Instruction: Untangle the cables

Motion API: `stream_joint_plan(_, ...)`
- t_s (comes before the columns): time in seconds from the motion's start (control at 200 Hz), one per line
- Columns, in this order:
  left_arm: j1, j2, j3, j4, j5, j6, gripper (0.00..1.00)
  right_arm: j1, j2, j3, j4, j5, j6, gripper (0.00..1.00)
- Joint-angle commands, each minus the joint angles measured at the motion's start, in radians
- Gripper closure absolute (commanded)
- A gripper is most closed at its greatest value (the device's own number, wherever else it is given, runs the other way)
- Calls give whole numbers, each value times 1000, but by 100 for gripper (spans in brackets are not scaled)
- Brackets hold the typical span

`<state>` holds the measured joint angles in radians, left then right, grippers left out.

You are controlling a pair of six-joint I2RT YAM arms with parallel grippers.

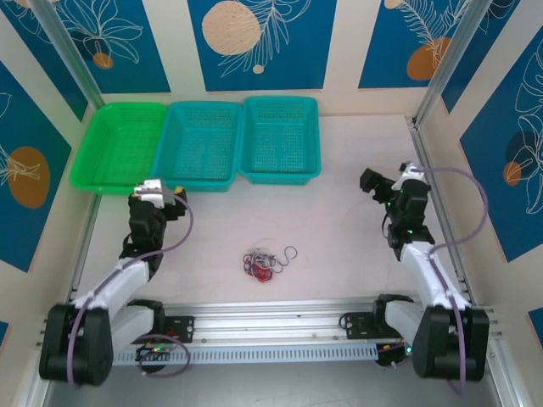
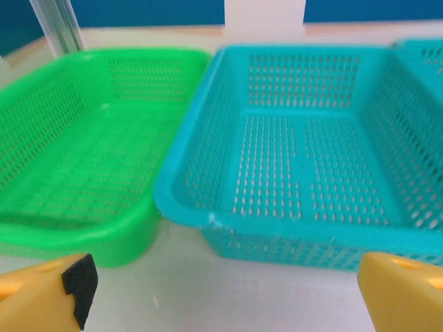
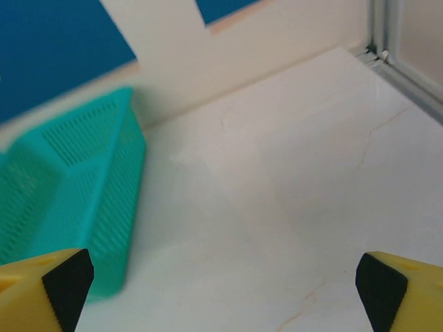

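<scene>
left gripper hangs with jaws spread wide, holding nothing, facing the green basket and a teal basket. right gripper is likewise spread and bare above the table. the cables, a small red and dark tangle, lie between the arms, well apart from both. risk: pinching the whole clump would likely tighten it.

I see the pale table carrying a touching row across the upper left of the frame, green basket, middle teal basket, right teal basket, and the cables bunched low at centre.
</scene>
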<state>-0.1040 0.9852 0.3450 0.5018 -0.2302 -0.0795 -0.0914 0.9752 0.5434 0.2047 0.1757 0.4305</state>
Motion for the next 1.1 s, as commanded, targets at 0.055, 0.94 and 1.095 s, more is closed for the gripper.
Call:
stream_joint_plan(0.055,-6,-134,188,-495,247,-285,9,32,-61,168,-430,-316,158,0)
stream_joint_plan(0.94,-625,725,697,-846,552,-210,39,774,356,273,-683,-406,242,11)
stream_joint_plan(1.095,-624,783,691,-843,584,-169,45,810,364,267,-690,-357,272,11)
